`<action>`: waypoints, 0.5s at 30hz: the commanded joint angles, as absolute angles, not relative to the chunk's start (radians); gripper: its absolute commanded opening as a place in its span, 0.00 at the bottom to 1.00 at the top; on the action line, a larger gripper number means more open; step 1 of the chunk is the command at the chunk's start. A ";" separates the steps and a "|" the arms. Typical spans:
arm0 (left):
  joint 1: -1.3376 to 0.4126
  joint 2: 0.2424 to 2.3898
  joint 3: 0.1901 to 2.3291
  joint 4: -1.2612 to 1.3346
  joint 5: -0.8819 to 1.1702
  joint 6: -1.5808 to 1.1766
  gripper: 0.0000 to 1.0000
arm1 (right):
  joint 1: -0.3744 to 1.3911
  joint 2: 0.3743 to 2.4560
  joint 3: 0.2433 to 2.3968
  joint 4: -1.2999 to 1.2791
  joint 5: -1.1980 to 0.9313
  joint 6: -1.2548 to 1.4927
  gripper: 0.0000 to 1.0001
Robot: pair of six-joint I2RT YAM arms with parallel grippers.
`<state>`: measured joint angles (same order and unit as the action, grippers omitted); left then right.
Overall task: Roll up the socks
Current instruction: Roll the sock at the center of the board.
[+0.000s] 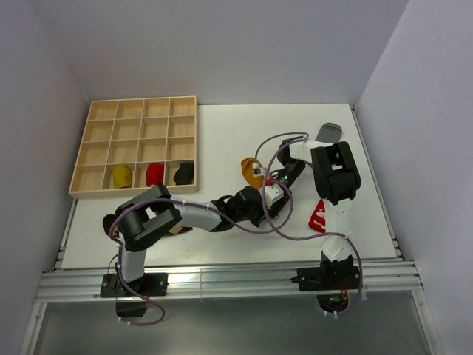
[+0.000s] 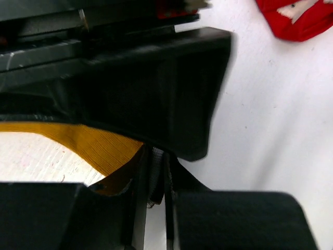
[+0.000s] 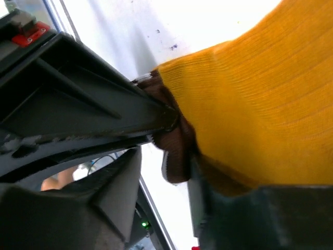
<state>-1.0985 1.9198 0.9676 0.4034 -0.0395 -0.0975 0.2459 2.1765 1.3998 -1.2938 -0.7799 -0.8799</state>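
A mustard-orange sock [image 1: 251, 171] lies mid-table, where both grippers meet. My left gripper [image 1: 259, 201] reaches in from the left. In the left wrist view its jaws [image 2: 155, 208] stand nearly together, pinching a thin strip of the sock's cuff [image 2: 156, 174], with orange cloth [image 2: 88, 146] just left of it. My right gripper [image 1: 275, 188] stands open in the right wrist view [image 3: 166, 208]. The brown cuff edge [image 3: 176, 151] hangs in its gap and the orange body [image 3: 260, 99] leans on its right finger. A red sock [image 1: 319, 216] and a grey sock [image 1: 329, 132] lie apart.
A wooden compartment tray [image 1: 103, 118] stands at the back left, with yellow [image 1: 121, 176], red [image 1: 154, 174] and dark [image 1: 183, 173] bundles in its front row. A brown-tan sock [image 1: 174, 231] peeks out under the left arm. Purple cables loop over the middle.
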 commanded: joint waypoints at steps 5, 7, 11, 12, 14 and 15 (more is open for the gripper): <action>-1.020 1.942 0.985 0.292 0.178 -0.276 0.00 | 0.207 2.010 1.350 -1.025 -0.746 -0.763 0.61; -1.014 1.941 0.997 0.243 0.195 -0.317 0.00 | 0.172 1.948 1.322 -0.973 -0.741 -0.707 0.62; -1.002 1.911 0.994 0.175 0.218 -0.402 0.00 | 0.101 1.861 1.276 -0.829 -0.741 -0.606 0.63; -0.996 1.902 0.999 0.126 0.218 -0.414 0.00 | 0.072 1.832 1.258 -0.810 -0.742 -0.598 0.62; -0.986 1.896 1.011 0.077 0.241 -0.432 0.00 | 0.049 1.800 1.232 -0.764 -0.750 -0.588 0.60; -0.985 1.894 1.032 0.046 0.251 -0.458 0.00 | 0.038 1.764 1.204 -0.749 -0.747 -0.589 0.59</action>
